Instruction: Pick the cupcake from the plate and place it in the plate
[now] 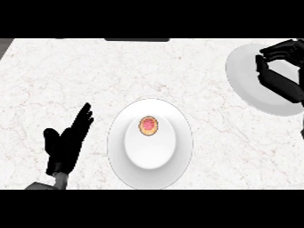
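Centrally, the cupcake (147, 125) sits on the near plate (119, 149); the right hand (282, 80), fingers curled round nothing, hovers over the far plate (241, 80), while the left hand (65, 147) rests spread, keeping clear.

White veined counter (49, 80); dark flat object (137, 39) at far edge.
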Controlling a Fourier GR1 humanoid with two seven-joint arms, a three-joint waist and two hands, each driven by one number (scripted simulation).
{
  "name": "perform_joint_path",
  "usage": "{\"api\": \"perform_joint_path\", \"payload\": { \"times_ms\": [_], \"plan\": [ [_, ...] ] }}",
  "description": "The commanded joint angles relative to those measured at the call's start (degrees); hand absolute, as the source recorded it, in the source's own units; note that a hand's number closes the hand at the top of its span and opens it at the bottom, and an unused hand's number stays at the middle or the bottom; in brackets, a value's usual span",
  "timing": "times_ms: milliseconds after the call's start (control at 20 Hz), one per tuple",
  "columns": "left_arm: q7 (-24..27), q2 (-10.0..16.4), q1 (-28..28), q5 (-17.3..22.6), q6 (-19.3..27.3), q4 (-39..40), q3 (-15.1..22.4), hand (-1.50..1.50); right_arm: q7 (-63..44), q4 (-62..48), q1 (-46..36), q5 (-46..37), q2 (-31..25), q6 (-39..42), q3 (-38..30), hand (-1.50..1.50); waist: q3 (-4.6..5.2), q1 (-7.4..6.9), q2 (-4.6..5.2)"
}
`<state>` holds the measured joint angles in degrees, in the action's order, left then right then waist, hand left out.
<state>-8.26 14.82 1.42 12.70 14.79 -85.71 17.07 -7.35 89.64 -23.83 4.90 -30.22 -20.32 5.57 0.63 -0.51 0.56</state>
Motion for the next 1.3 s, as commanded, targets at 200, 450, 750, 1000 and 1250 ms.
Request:
{"api": "perform_joint_path", "payload": {
  "times_ms": [200, 450, 750, 1000, 1250],
  "plan": [
    [-5.86, -0.65, 1.38, 4.08, -1.42, 3.49, -3.63, 0.00, 7.20, 3.38, 9.87, -14.70, 16.58, -20.43, 9.42, -1.50, -0.62, 0.73, -0.62],
    [-0.02, -1.95, -4.08, 1.54, -3.53, 4.49, -2.66, 0.00, -5.60, 8.36, 9.99, -24.20, 13.21, -16.63, 12.90, -1.50, -0.59, 0.57, -0.67],
    [-1.00, -1.07, -3.33, 2.43, -3.92, 4.31, -3.14, 0.00, -23.89, 10.01, 5.71, -26.79, 2.67, 2.00, 19.92, -1.50, -0.34, 0.53, -1.02],
    [-1.64, -1.01, -3.29, 1.68, -4.22, 3.68, -2.71, 0.00, -41.95, 15.43, -2.85, -30.91, 6.72, 10.78, 25.94, -1.50, -0.43, 0.19, -0.97],
    [-1.90, -3.20, -1.24, 0.93, -3.52, 4.39, -2.96, 0.00, -50.65, 12.00, -5.94, -34.11, 13.09, 15.91, 28.36, -1.50, -0.57, 0.31, -0.65]
  ]
}}
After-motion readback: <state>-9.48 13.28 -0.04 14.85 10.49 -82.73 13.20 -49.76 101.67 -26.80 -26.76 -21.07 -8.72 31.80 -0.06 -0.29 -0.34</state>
